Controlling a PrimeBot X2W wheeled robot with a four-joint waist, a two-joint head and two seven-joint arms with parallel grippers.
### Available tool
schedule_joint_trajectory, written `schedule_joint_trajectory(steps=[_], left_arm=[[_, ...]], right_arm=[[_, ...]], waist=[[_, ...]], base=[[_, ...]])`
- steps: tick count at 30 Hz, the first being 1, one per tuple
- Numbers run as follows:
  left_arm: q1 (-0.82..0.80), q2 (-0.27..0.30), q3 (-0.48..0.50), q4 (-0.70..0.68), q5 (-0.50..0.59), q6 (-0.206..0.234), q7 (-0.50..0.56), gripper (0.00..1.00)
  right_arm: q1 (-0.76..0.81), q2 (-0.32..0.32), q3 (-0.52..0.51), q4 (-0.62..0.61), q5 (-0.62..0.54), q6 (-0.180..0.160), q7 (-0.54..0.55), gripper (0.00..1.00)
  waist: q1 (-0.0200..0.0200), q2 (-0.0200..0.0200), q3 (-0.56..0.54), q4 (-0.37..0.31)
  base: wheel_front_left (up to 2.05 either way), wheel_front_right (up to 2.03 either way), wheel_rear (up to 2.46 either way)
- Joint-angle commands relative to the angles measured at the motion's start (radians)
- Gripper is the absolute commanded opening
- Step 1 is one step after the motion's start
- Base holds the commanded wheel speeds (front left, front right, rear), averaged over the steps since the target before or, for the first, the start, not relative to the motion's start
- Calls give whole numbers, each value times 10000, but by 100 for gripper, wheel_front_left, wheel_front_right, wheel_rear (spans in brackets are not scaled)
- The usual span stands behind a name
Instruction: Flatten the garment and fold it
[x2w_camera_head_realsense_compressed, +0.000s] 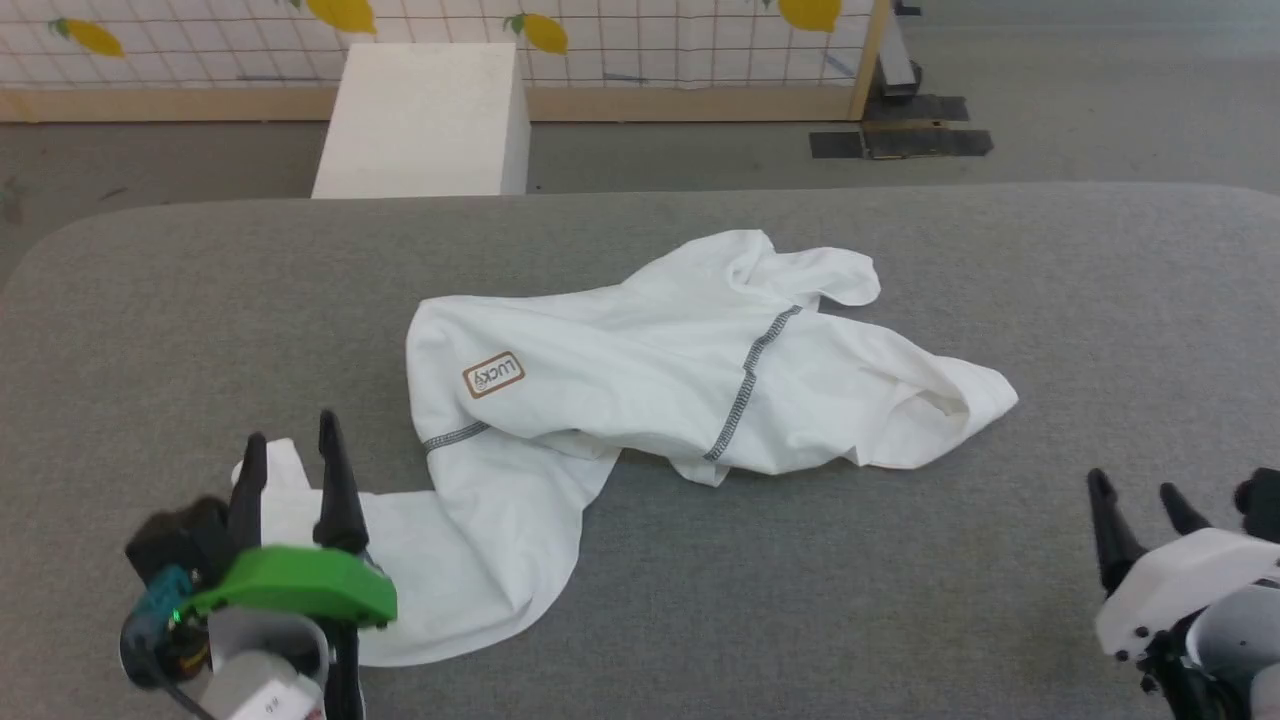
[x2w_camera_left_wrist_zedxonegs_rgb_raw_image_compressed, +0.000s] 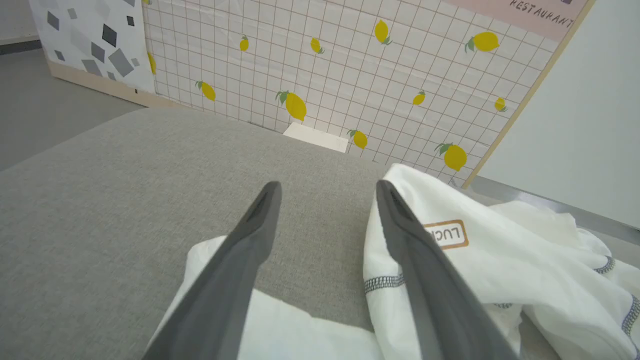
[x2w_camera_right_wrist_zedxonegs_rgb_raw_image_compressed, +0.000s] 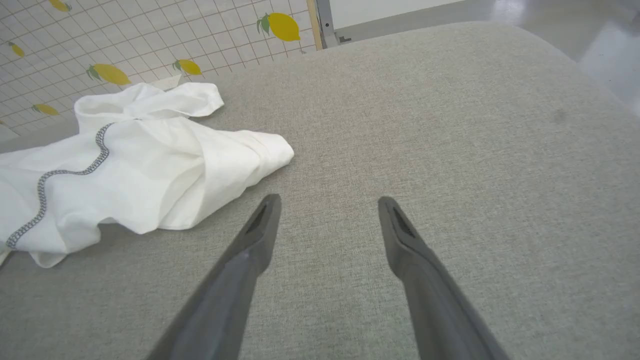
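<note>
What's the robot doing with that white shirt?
A two-armed robot is at a grey table with a crumpled white T-shirt lying on it. Its left tool is open over the near end of the shirt, fingers either side of the cloth, gripping nothing. Its right tool is open too, over bare table and apart from the shirt. The shirt is bunched up, not yet flattened or folded.

Staged test space, more lab than home. Wood-framed partition printed with tiles and lemons; pink sign reading "RESTAURANT". Bare grey floor with black patches. Grey fabric-covered table, plain white box beyond it.
</note>
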Motion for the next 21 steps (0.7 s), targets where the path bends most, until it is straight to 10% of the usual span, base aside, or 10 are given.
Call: schedule_joint_trajectory(steps=[1, 20, 21], left_arm=[[300, -108, 52, -238, 163, 69, -77, 100], [-9, -1118, 492, -1194, 1034, -620, -88, 100], [0, -1143, 507, -1151, 1017, -642, -88, 100]], right_arm=[[116, 3, 156, 25, -50, -15, 116, 100], [-3467, -239, 1307, 3178, -3408, -15, 3057, 100], [-3512, -293, 1278, 3309, -3359, -15, 3122, 43]], waist=[[0, 0, 24, 233], [0, 0, 1464, 1343], [0, 0, 1498, 1362]], base=[[0, 0, 0], [0, 0, 0], [0, 0, 0]])
